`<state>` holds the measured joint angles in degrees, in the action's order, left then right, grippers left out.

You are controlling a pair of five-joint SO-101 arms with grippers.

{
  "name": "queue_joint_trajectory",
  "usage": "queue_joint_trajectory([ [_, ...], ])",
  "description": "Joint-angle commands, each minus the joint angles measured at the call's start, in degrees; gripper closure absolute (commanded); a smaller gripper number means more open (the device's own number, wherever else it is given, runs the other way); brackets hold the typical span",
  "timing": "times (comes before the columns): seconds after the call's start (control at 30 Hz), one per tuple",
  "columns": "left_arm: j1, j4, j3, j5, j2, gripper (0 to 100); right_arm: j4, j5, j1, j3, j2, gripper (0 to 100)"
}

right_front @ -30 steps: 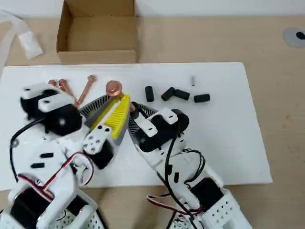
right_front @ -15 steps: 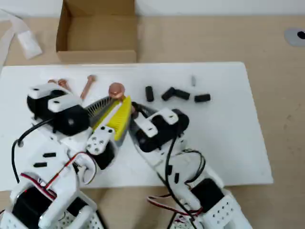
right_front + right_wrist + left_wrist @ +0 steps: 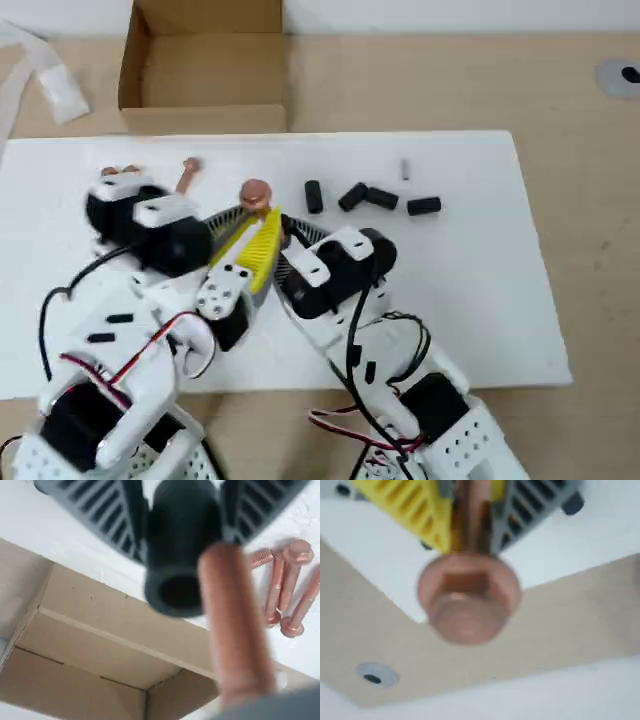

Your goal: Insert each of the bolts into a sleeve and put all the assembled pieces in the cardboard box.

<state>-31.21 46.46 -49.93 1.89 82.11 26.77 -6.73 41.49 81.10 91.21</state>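
Observation:
My left gripper (image 3: pixel 258 208), with one yellow finger, is shut on a copper bolt (image 3: pixel 255 192) whose flanged head (image 3: pixel 469 597) points away from the wrist. My right gripper (image 3: pixel 283 228) sits just beside it, shut on a black sleeve (image 3: pixel 182 555). The bolt's shank (image 3: pixel 235 625) crosses next to the sleeve's open end, outside the hole. Loose copper bolts (image 3: pixel 188 172) lie on the white board behind the left arm, with four of them (image 3: pixel 287 590) in the right wrist view. Several loose black sleeves (image 3: pixel 366 197) lie to the right. The cardboard box (image 3: pixel 205 70) stands open at the back left.
The white board (image 3: pixel 480 280) covers most of the wooden table. A small grey pin (image 3: pixel 405 168) lies behind the sleeves. A clear plastic bag (image 3: pixel 60 90) lies left of the box, and a grey disc (image 3: pixel 620 75) sits at the far right.
My left arm has swung to the right with the bolt, bringing it close to the sleeve in my right gripper. The right arm has stayed still.

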Motion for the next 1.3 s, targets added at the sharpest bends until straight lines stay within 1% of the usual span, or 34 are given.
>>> queue_joint_trajectory([
  [0.0,0.26,-2.81,-1.14,1.41,0.66,99,-1.93,-0.09,0.84,-0.22,1.36,98.9],
  [0.17,4.84,-9.05,-4.04,1.32,0.57,99,-1.76,-0.26,0.84,-0.22,1.36,98.9],
  [0.27,5.71,-10.73,-4.4,1.32,0.48,99,-1.67,-0.26,0.84,-0.22,1.36,98.9],
  [0.53,5.36,-10.9,-4.13,0.53,0.4,99,-1.67,-0.26,0.84,-0.22,1.36,98.9],
  [0.77,5.36,-15.47,-4.66,-4.04,0.31,99,-1.58,-0.35,0.84,0.04,1.36,98.9],
  [0.9,5.36,-18.2,-7.21,-4.22,0.31,99,-1.58,-0.35,0.84,0.13,1.36,98.9],
  [1.2,1.85,-18.29,-10.73,-4.31,0.31,99,-1.67,-0.35,0.84,0.04,1.27,98.9],
  [1.27,2.2,-19.87,-11.87,-4.31,0.31,99,-1.67,-0.35,0.84,0.13,1.27,98.9],
])
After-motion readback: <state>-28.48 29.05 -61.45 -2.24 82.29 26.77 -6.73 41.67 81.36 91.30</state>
